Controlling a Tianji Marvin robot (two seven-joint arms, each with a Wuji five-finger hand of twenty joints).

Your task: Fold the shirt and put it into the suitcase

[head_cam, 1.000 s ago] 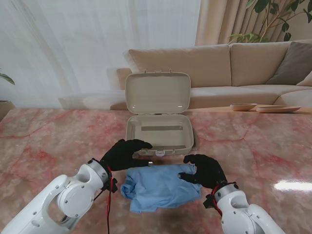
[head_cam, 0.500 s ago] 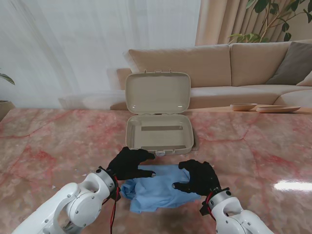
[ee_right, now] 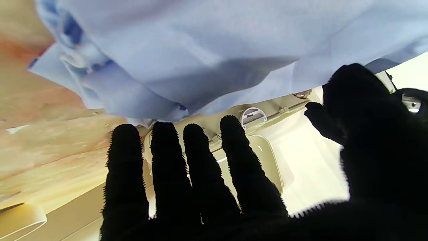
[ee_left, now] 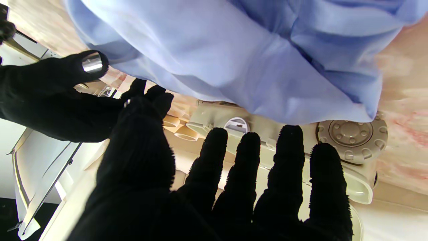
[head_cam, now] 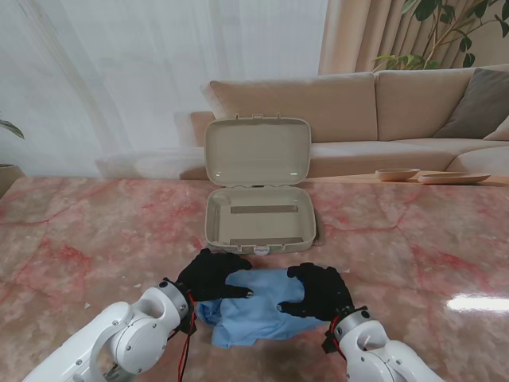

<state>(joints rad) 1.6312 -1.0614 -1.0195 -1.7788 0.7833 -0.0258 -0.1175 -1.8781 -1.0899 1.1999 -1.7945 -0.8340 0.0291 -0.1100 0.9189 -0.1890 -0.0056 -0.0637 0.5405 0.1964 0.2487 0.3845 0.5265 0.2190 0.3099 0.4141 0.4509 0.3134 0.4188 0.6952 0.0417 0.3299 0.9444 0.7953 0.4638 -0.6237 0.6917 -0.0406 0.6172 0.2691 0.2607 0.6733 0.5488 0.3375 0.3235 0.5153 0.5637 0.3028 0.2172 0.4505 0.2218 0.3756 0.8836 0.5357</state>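
The shirt (head_cam: 258,306), pale blue and bunched into a rough, uneven bundle, lies on the worktop (head_cam: 95,239) between the two hands and under their fingertips. The suitcase (head_cam: 258,215) stands open just beyond the fingertips of both hands, lid upright, tray empty.

Step in hand, as judged: reaching down to gather and press the bundle ahead of the lift into the case. To do it well, both hands should come in flat from opposite sides and close evenly, fingers sliding under the far edge so the loose layers are trapped and none trails. The fold is untidy at the edge nearest the right wrist; it would be better squared before lifting. The lift must clear the case's front lip, which sits close to the cloth.

Left hand (head_cam: 213,273): fingers spread and extended, palm turned inward, coming down over the cloth's left portion. The wrist view shows the fingers (ee_left: 240,160) straight, clamping nothing.

Right hand (head_cam: 318,288): likewise splayed, palm turned inward above the right portion, fingers (ee_right: 197,157) straight and side by side, thumb apart. Neither hand grips the shirt; both are still above it.
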